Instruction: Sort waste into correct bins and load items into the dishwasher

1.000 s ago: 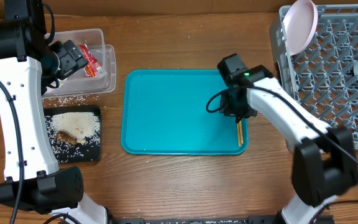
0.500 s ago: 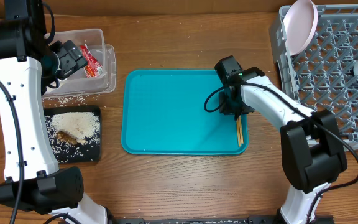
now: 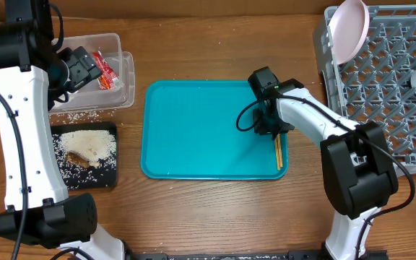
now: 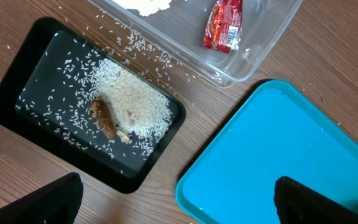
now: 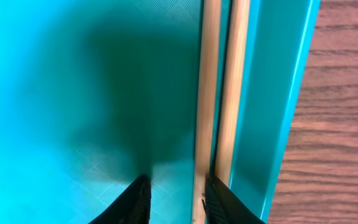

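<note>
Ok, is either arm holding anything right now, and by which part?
Nothing is held. The right gripper has its jaws apart over the middle of the chopsticks on the tray, not clamped. The left gripper hangs wide open, empty.

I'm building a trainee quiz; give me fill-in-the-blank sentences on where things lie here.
Seen from overhead, the pair of thin wooden chopsticks lies along the teal serving tray's ___ edge.
The small red wrapper lies ___ the clear rectangular plastic tub.
The flat black rectangular tray, holding the brown piece of food, lies ___ of the teal serving tray.
Missing words: right; inside; left.
</note>
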Controlling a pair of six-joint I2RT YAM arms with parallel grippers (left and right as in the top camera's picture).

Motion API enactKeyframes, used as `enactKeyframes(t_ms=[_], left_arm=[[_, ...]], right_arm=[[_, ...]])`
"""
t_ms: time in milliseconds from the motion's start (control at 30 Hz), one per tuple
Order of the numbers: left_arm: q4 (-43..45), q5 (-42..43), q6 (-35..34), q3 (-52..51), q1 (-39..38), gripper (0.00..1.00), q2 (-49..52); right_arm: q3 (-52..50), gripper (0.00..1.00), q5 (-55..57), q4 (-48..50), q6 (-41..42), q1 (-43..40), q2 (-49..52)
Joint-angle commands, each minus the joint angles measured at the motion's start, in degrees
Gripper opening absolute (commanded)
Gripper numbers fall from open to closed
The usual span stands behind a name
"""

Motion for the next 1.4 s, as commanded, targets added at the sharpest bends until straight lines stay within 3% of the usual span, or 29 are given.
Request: enactKeyframes(t_ms=[0, 200, 300, 333, 367, 567, 733, 933, 1100, 1367], left_arm=[[-0.09, -0.5, -0.52, 0.42, -0.13, 1.0, 0.48], [-0.09, -0.5, -0.52, 0.42, -0.13, 1.0, 0.48], [-0.09, -0.5, -0.52, 0.42, -0.13, 1.0, 0.48], [-0.09, -0.5, -0.52, 0.42, -0.13, 1.0, 0.48], [-0.09, -0.5, -0.52, 0.42, -0.13, 1.0, 0.48], [-0.09, -0.5, -0.52, 0.42, -0.13, 1.0, 0.48], [-0.09, -0.5, -0.52, 0.42, -0.13, 1.0, 0.48], [-0.09, -0.5, -0.52, 0.42, -0.13, 1.0, 0.5], [-0.09, -0.5, -0.52, 0.42, -0.13, 1.0, 0.48], [-0.09, -0.5, -0.52, 0.42, -0.13, 1.0, 0.48]], right_arm=[[-0.7, 0.31, 0.76, 0.76, -0.42, -0.11, 0.5], [-2.49, 0.28, 0.02, 1.9, -0.35, -0.09, 0.81], [-2.56, 0.18, -1.68, 1.86, -0.02, 0.0, 0.81], [-2.56, 0.05, -2.49, 1.84, 0.0, 0.09, 0.81], [-2.56, 0.04, -3.39, 1.73, -0.02, 0.11, 0.81], [1.09, 0.04, -5.31, -2.67, -0.24, -0.28, 0.33], [11.65, 0.04, 0.31, -13.16, -0.74, -2.71, -2.93], [22.73, 0.04, 0.59, -19.71, -16.87, -9.05, -9.2], [23.39, 0.04, 0.59, -17.57, -30.1, -17.14, -11.65], [21.55, 0.04, -4.74, -14.91, -31.5, -28.35, -11.63]])
